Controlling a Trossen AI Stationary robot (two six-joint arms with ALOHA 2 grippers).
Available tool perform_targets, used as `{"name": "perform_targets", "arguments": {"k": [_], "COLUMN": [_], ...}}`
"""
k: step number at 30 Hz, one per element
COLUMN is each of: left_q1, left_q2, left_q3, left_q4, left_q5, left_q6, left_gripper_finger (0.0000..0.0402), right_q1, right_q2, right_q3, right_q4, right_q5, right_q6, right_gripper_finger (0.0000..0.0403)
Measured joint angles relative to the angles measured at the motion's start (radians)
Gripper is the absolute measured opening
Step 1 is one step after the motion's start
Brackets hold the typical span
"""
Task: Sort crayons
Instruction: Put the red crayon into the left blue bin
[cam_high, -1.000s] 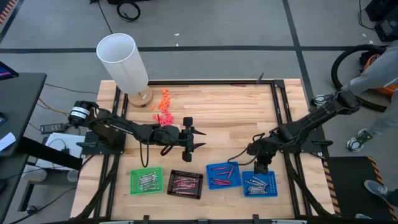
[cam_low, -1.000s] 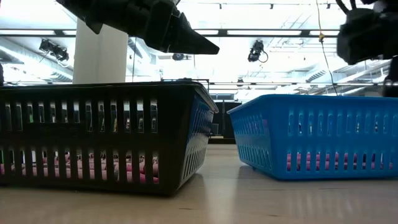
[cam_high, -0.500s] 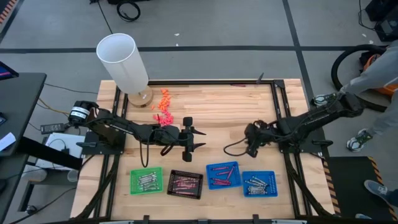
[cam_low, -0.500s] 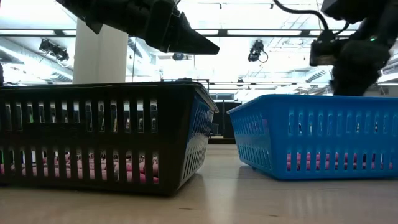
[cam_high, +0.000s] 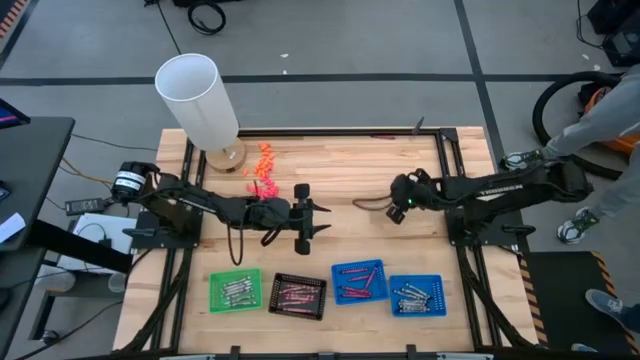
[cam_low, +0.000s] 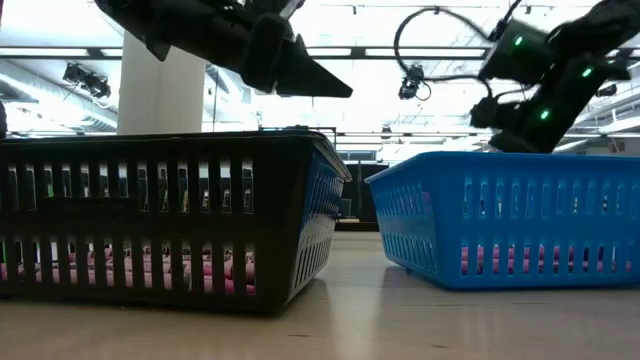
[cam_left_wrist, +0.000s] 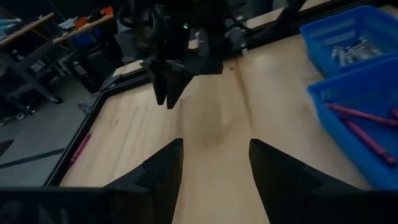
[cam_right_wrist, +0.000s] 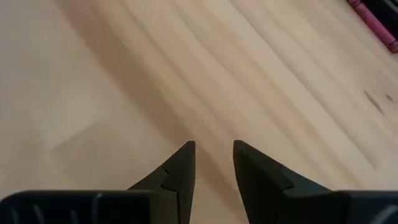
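Within a second, we see the right hand (cam_high: 393, 208) lift away from the far-right blue tray (cam_high: 415, 295) and swing to the bare middle of the table (cam_high: 350, 165), which we read as a drop completed and a return for more crayons. Its fingers (cam_right_wrist: 180, 168) stand a little apart with nothing between them. The left hand (cam_high: 315, 216) waits left of centre, partly open and empty. Sorted crayons lie in the green tray (cam_high: 235, 291), black tray (cam_high: 297, 296), inner blue tray (cam_high: 359, 281) and far-right tray; a loose maroon crayon (cam_right_wrist: 375, 25) lies nearby.
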Motion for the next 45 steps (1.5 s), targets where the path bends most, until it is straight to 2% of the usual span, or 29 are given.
{"name": "perform_targets", "arguments": {"k": [6,10,17,21,23,26,30,40,45], "left_q1": [0.073,0.144,0.241,0.271,0.287,0.315,0.353,0.368,0.349], "left_q2": [0.001,0.001,0.001,0.001,0.001,0.001,0.001,-0.006,-0.006], "left_q3": [0.000,0.000,0.000,0.000,-0.002,-0.020,-0.079,-0.153,-0.153], "left_q4": [-0.022,-0.049,-0.152,-0.201,-0.205,-0.192,-0.118,-0.061,-0.077], "left_q5": [-0.012,-0.021,-0.024,-0.017,0.018,0.098,0.185,0.200,0.217], "left_q6": [0.001,0.018,0.035,0.083,0.105,0.118,0.112,0.109,0.103], "left_gripper_finger": [0.0194,0.0194,0.0194,0.0194,0.0194,0.0194,0.0194,0.0194,0.0194], "right_q1": [-0.175,-0.276,-0.405,-0.456,-0.472,-0.493,-0.517,-0.593,-0.622], "right_q2": [0.038,0.071,0.185,0.273,0.327,0.402,0.484,0.658,0.741], "right_q3": [-0.013,-0.013,-0.010,0.051,0.096,0.188,0.322,0.602,0.700], "right_q4": [0.153,0.263,0.477,0.474,0.471,0.397,0.249,-0.006,-0.110], "right_q5": [-0.040,-0.083,-0.081,-0.119,-0.160,-0.198,-0.199,-0.193,-0.202], "right_q6": [-0.127,-0.166,-0.172,-0.159,-0.166,-0.181,-0.188,-0.209,-0.251], "right_gripper_finger": [0.0118,0.0118,0.0118,0.0118,0.0118,0.0118,0.0118,0.0119,0.0137]}}
